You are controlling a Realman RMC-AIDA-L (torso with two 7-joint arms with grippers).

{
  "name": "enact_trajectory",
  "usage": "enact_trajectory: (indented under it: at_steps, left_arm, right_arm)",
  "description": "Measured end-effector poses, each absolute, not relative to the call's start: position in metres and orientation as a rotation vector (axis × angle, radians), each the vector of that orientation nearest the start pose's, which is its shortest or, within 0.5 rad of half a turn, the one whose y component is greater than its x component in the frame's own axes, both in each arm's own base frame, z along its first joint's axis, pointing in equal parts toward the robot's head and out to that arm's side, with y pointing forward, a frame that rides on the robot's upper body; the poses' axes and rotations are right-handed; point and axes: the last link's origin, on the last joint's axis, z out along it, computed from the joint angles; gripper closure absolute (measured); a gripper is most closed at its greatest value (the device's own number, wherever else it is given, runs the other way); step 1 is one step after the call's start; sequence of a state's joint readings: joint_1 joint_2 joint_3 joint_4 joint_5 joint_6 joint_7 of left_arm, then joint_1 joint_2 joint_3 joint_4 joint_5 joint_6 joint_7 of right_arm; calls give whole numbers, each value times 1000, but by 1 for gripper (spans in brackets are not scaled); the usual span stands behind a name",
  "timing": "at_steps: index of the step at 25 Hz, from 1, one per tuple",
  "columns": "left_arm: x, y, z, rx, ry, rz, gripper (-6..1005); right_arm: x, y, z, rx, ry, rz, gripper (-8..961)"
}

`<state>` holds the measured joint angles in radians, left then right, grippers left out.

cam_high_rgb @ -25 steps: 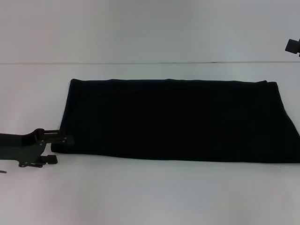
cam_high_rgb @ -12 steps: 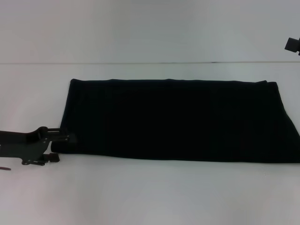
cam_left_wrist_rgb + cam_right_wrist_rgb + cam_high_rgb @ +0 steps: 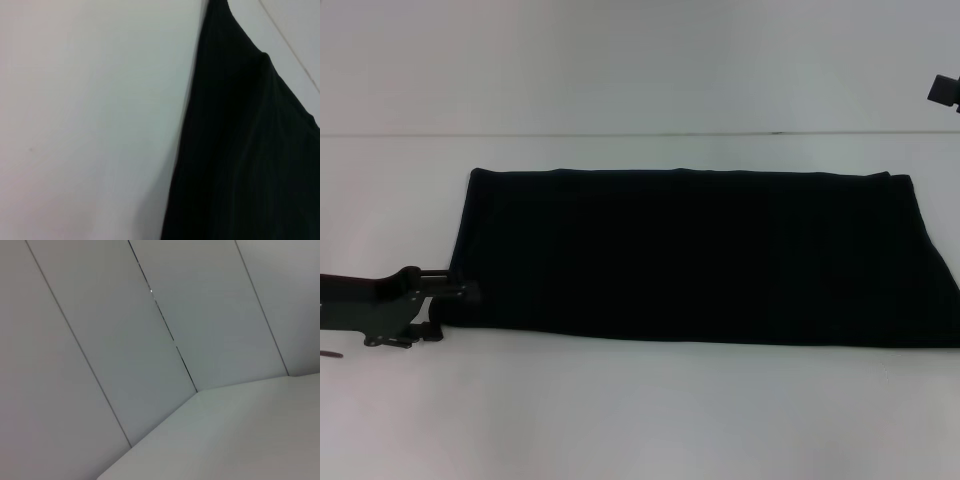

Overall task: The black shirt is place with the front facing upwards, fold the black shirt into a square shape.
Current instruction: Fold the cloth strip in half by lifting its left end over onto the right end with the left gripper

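The black shirt (image 3: pixel 690 255) lies on the white table folded into a long band that runs across the head view and past its right edge; no lettering shows. My left gripper (image 3: pixel 448 313) sits at the shirt's near left corner, open, with one finger over the cloth edge and the other on the table just before it. In the left wrist view the black shirt (image 3: pixel 250 150) fills one side, with bare table beside it. A small part of my right gripper (image 3: pixel 945 92) shows high at the far right edge, away from the cloth.
The white table (image 3: pixel 640 420) has bare room in front of and to the left of the shirt. A pale wall (image 3: pixel 640 60) rises behind the table's far edge. Only wall panels (image 3: pixel 150 340) and table appear in the right wrist view.
The left gripper has shifted slightly away from me along the shirt's left corner. The shirt has not moved, and the right arm has shifted slightly away from me.
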<state>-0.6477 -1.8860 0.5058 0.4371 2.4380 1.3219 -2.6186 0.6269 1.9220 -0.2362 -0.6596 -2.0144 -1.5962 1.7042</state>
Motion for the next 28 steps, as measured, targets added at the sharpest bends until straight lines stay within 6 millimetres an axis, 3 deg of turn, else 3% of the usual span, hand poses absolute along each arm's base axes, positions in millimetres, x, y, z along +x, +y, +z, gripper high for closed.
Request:
enact_trajectory:
  at_steps: [28]
  left_arm:
    - [-330,376,47,2204,2629,489,112]
  right_arm:
    - [276,377,125,-2250,922,1004,32]
